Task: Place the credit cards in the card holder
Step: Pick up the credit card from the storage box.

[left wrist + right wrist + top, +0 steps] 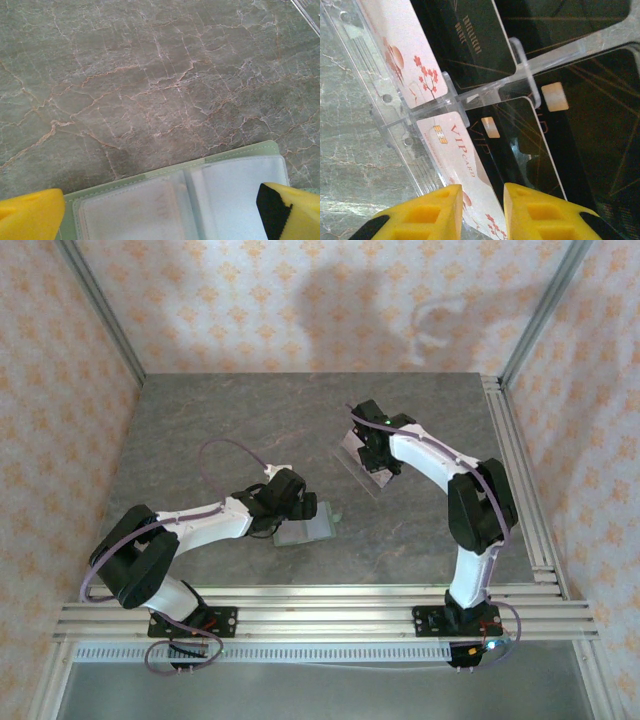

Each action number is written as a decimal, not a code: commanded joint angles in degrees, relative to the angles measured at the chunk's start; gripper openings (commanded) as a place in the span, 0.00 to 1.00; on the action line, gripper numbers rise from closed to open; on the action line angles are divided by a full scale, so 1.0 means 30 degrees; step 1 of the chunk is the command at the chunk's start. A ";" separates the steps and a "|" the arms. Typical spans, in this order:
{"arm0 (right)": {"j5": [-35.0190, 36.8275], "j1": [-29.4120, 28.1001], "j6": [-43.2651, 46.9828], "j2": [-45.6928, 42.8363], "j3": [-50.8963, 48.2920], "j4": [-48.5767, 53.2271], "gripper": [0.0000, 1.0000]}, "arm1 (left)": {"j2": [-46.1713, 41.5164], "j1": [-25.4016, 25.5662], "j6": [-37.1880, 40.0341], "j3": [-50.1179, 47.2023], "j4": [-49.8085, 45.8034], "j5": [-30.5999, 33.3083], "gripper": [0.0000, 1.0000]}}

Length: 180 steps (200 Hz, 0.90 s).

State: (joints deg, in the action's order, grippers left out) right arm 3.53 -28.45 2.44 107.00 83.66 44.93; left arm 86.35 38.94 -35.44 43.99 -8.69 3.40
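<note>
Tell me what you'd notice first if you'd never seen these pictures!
The right claw has bright yellow fingers either side of a pale VIP card with red blossoms, in a clear stand beside black cards. The left claw hangs wide open over the unfolded green card holder on the marbled table.

A dark grey-green stone-patterned table top (220, 430), crossed by pale and rust-coloured veins, is seen with silver aluminium rails (330, 610) along its near and right edges. A small sage-green folding wallet (303, 531) is laid open directly on it, left of centre and towards the front, its clear inner sleeves (200, 200) turned upward. A clear plastic stand (347, 450) is set right of centre and farther back, well apart from the wallet. A tiny pale speck (336, 512) just beside the wallet is possibly its snap tab.
</note>
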 commanded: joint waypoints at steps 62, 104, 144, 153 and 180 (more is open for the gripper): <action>-0.1207 0.0048 -0.0384 -0.0128 -0.0350 0.0085 0.25 | -0.0305 -0.0208 0.0238 0.0328 -0.0200 0.0361 1.00; -0.2355 0.0049 -0.0578 -0.0893 -0.0474 -0.0005 0.24 | -0.0305 -0.0206 0.0241 0.0392 -0.0239 0.0375 1.00; -0.3164 0.0049 -0.0636 -0.1160 -0.0666 -0.0064 0.23 | -0.0305 -0.0206 0.0264 0.0411 -0.0247 0.0391 1.00; -0.3360 0.0032 -0.0665 -0.1227 -0.0749 -0.0118 0.23 | -0.0305 -0.0206 0.0271 0.0414 -0.0253 0.0412 1.00; -0.3833 0.0034 -0.0805 -0.1476 -0.1077 -0.0406 0.22 | -0.0330 -0.0206 0.0271 0.0408 -0.0278 0.0426 1.00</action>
State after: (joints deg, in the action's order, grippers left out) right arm -5.91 -28.29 1.13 104.95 81.71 44.18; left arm 86.35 38.83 -35.46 43.99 -8.69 3.40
